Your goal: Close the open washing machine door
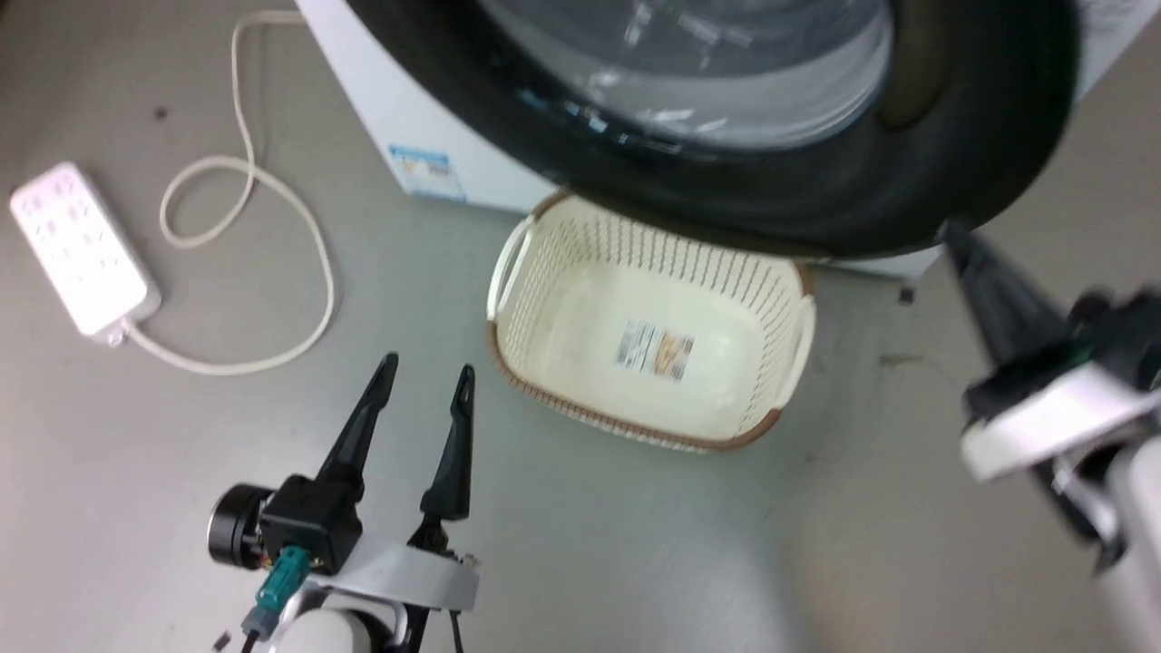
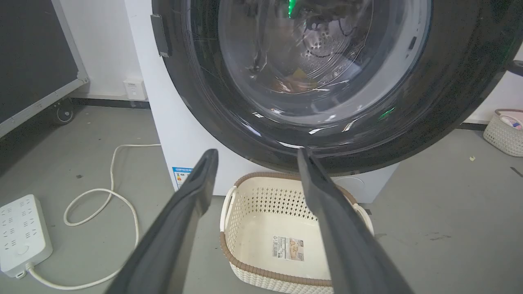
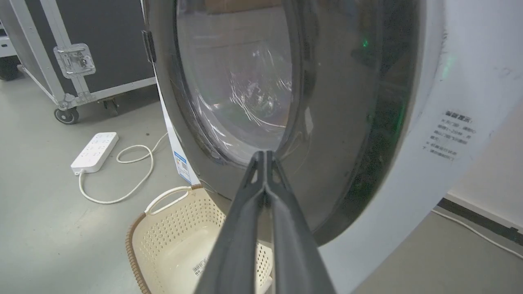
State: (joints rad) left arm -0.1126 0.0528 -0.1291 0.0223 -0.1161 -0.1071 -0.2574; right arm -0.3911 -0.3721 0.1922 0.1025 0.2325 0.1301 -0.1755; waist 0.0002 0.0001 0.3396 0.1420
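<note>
door (image 1: 816, 204): close against the white machine (image 1: 381, 100) front, its lower rim over the back edge of the basket (image 1: 562, 245); no gap visible at its right edge in the right wrist view; latched or not, impossible to tell.
right hand (image 3: 265, 154): fingers pressed together, holding nothing, tip at the door's (image 3: 335, 143) black rim beside the glass; likely shut to make one stiff pusher; touching or just short, not discernible.
left hand (image 1: 426, 367): fingers wide, empty, low over the floor left of the basket; probably parked clear of the door.
basket: on the floor just before the machine; empty but for a label (image 1: 655, 351) on its bottom.
drum (image 2: 327, 45): behind the glass, something orange-brown low inside, too blurred to name.
next: probably a firm push until the latch catches.
</note>
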